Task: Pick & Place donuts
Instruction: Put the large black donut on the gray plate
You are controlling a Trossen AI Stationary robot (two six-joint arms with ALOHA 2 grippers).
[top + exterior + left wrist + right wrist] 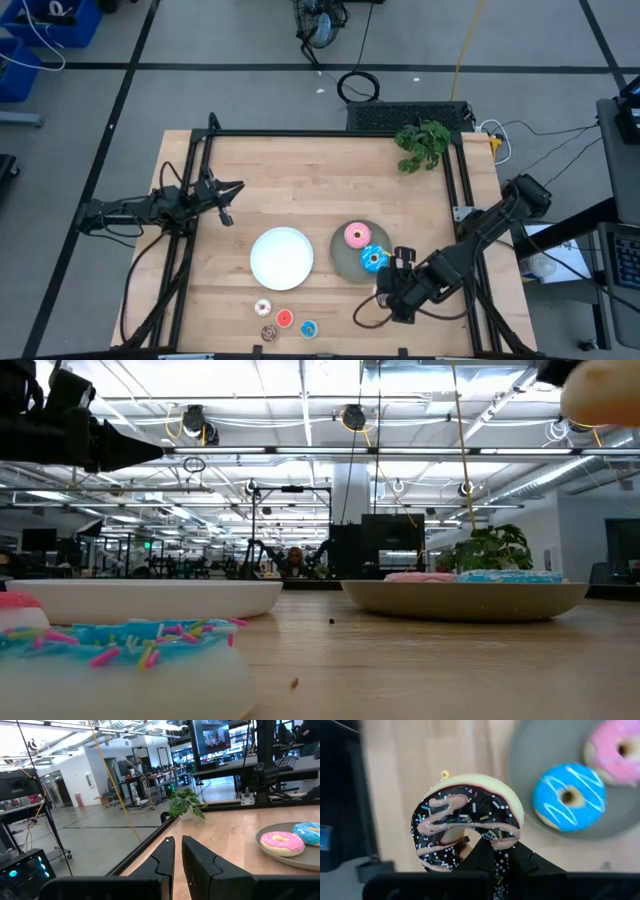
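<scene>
My right gripper [393,288] [495,849] hovers by the near-right rim of the grey plate [342,262] and is shut on the brown streaked donut [470,820]. The pink donut [357,236] and the blue streaked donut [375,259] lie flat on that plate. Four tiny donuts lie on the table near its near edge: white-pink [263,307], red [285,318], blue [308,328] and brown [268,332]. My left gripper [228,192] [177,845] waits slightly open above the table's left side, touching nothing. My right gripper pinches the brown donut's ring at one spot [496,840] on its rim between the two fingers, with one fingertip [481,846] at the hole's edge. The donut is lifted clear of the table and stands tilted, its iced face toward the wrist camera.
A round white plate [282,257] lies left of the grey one. A green plant sprig [422,142] sits at the far right corner. A black frame [330,133] runs along the table's far edge and sides. Bare wood lies between the plates and the far edge.
</scene>
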